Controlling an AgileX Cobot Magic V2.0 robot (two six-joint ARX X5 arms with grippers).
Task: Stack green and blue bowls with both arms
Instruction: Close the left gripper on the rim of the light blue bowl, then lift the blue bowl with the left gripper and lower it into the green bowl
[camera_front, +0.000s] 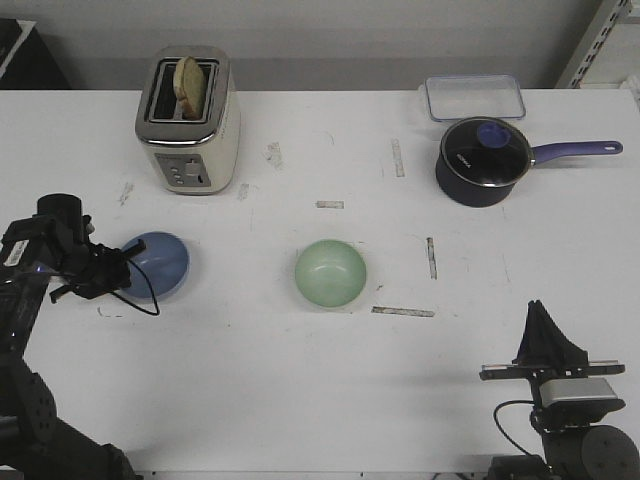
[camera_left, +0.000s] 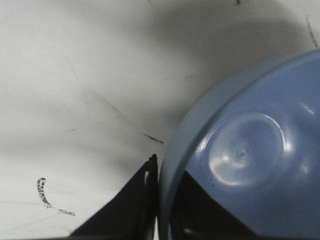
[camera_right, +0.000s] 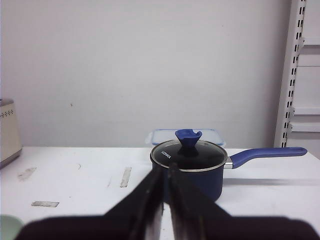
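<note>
The periwinkle blue bowl (camera_front: 160, 264) sits at the left of the white table. My left gripper (camera_front: 122, 268) is at its left rim. In the left wrist view the bowl (camera_left: 250, 150) fills the right part of the frame and my left gripper (camera_left: 165, 200) is shut on its rim, with one finger (camera_left: 142, 200) outside and the other inside. The mint green bowl (camera_front: 330, 272) stands alone at the table's middle; a sliver of it (camera_right: 7, 226) shows in the right wrist view. My right gripper (camera_front: 545, 335) is shut and empty at the front right, far from both bowls; it also shows in the right wrist view (camera_right: 166, 172).
A cream toaster (camera_front: 187, 120) holding a bread slice stands at the back left. A dark blue saucepan (camera_front: 482, 162) with a glass lid and a clear lidded container (camera_front: 474, 97) are at the back right. Tape marks dot the table (camera_front: 300, 380).
</note>
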